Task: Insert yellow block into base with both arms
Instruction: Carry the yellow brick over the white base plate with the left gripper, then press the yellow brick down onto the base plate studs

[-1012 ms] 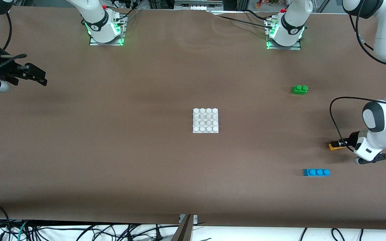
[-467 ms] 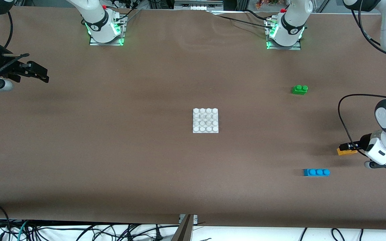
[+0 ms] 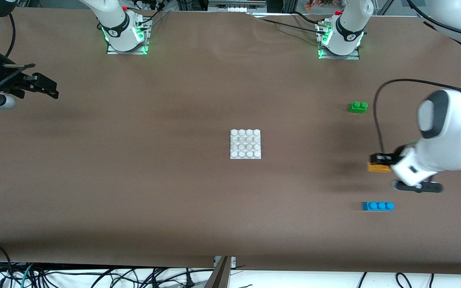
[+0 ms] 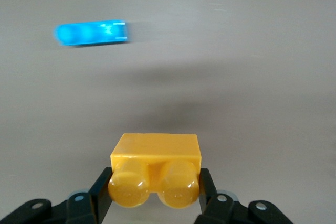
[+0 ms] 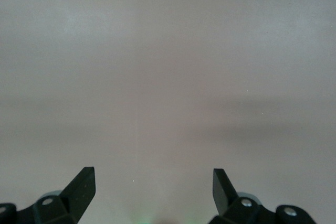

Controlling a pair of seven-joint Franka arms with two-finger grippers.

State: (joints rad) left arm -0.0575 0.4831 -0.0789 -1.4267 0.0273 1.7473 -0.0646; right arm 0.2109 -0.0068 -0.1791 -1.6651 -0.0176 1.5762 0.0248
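My left gripper (image 3: 379, 160) is shut on the yellow block (image 3: 379, 167) and holds it in the air over the table at the left arm's end, between the green and blue bricks. In the left wrist view the yellow block (image 4: 155, 169) sits between the two black fingers (image 4: 100, 192), studs toward the camera. The white base (image 3: 245, 144) lies flat at the table's middle. My right gripper (image 3: 50, 90) is open and empty, waiting above the table at the right arm's end; its fingers (image 5: 81, 187) show only bare table between them.
A green two-stud brick (image 3: 357, 107) lies farther from the front camera than the held block. A blue three-stud brick (image 3: 377, 206) lies nearer to it, also in the left wrist view (image 4: 92, 33). The arm bases (image 3: 124, 34) stand along the table's top edge.
My left gripper has lifted the yellow block and carried it toward the middle of the table. The right arm has barely moved.
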